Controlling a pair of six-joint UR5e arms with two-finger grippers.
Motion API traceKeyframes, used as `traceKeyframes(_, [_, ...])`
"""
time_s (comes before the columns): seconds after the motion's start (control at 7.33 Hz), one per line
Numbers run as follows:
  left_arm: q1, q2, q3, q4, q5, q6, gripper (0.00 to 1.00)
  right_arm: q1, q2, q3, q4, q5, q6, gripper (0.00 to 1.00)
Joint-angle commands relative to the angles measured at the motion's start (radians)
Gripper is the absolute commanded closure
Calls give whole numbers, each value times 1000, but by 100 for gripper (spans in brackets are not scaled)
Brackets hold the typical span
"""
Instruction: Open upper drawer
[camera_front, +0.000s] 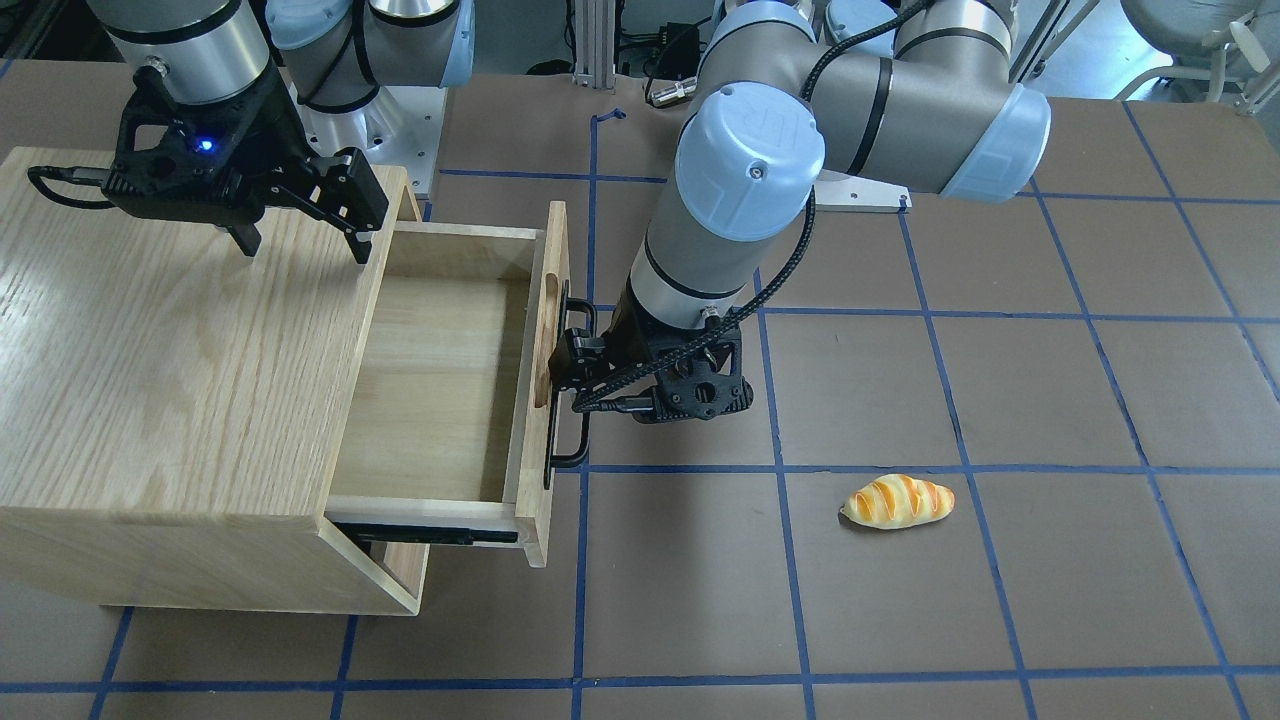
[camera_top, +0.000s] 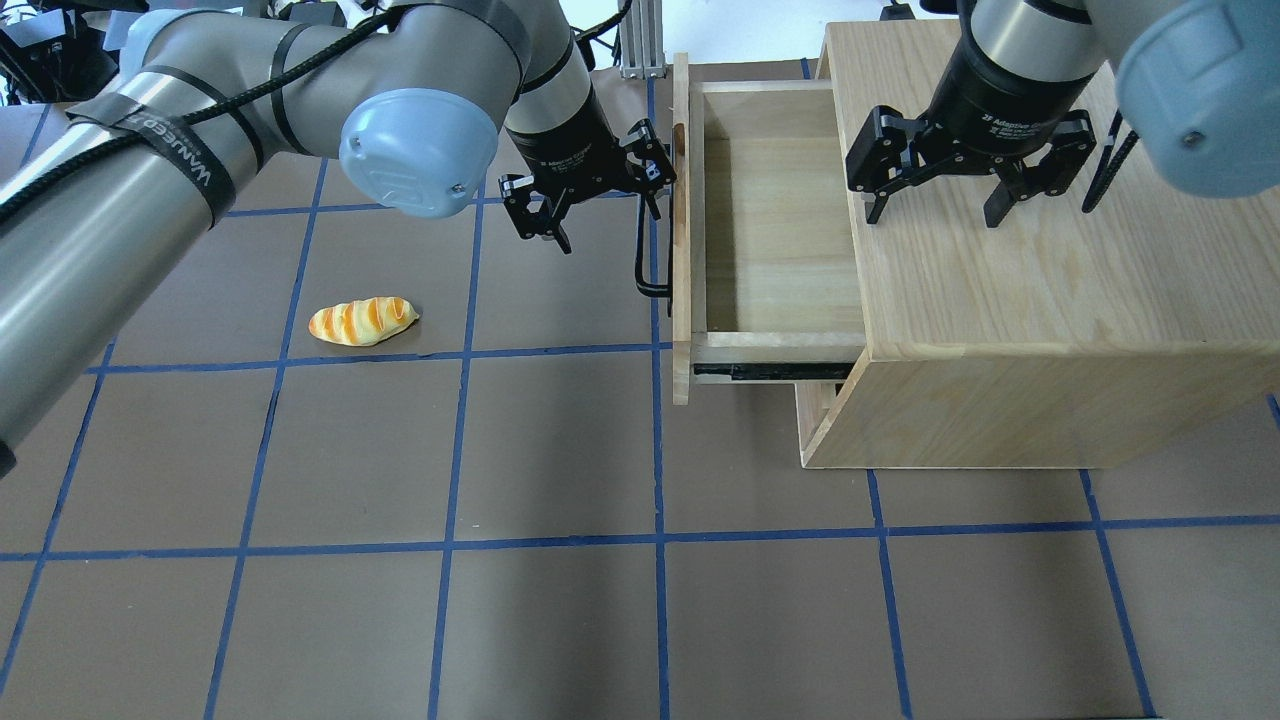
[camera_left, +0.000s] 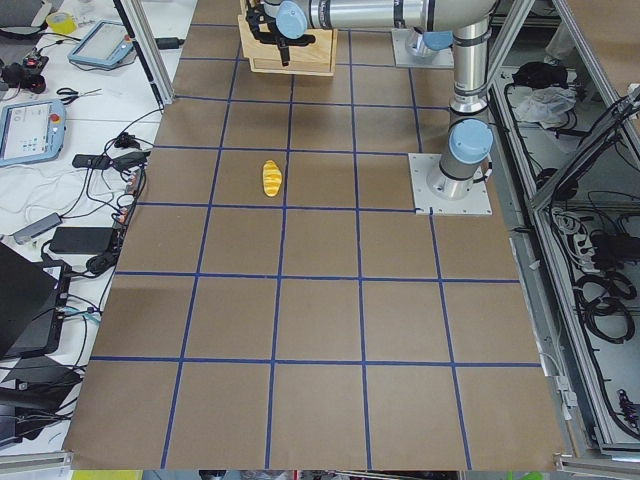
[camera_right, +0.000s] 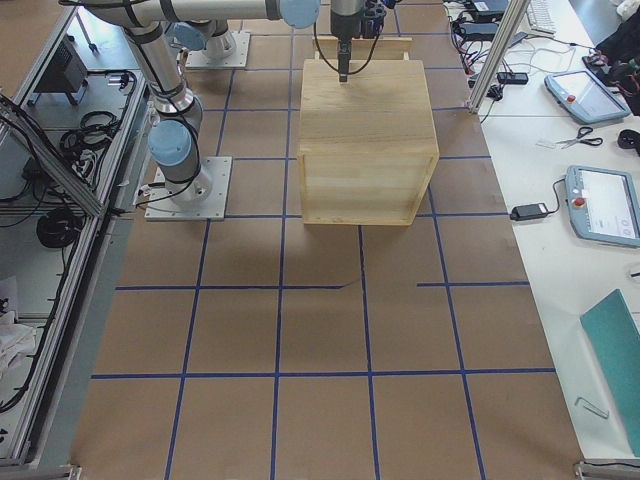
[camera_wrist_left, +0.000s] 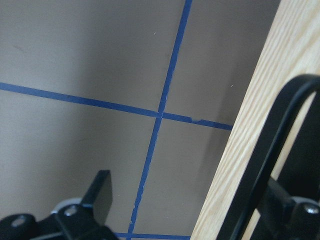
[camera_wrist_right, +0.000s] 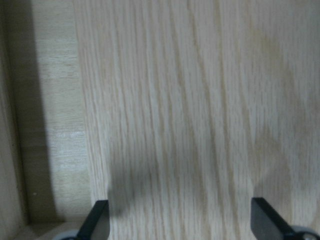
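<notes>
The upper drawer is a light oak box, slid far out of the cabinet, and it is empty. Its front panel carries a long black bar handle. My left gripper is open, pointing down beside the drawer front. One finger sits right against the handle, the other well out over the table. In the left wrist view the handle crosses in front of the right finger. My right gripper is open and empty, hovering over the cabinet top near its front edge.
A yellow-orange toy bread roll lies on the brown table left of the drawer, apart from both arms. The drawer's black slide rail shows under its near side. Blue tape lines grid the table.
</notes>
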Motion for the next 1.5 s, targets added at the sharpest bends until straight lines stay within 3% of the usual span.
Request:
traceKeyframes(0.0, [12,1,-1,-10,0,17,0,0,0,0,0,-1,0,0])
traceKeyframes(0.68, [27,23,11,-57,11,12,0,0,0,0,0,0,0,0])
traceKeyframes(1.36, [47,53,152,-206,38,26,0,0,0,0,0,0,0,0])
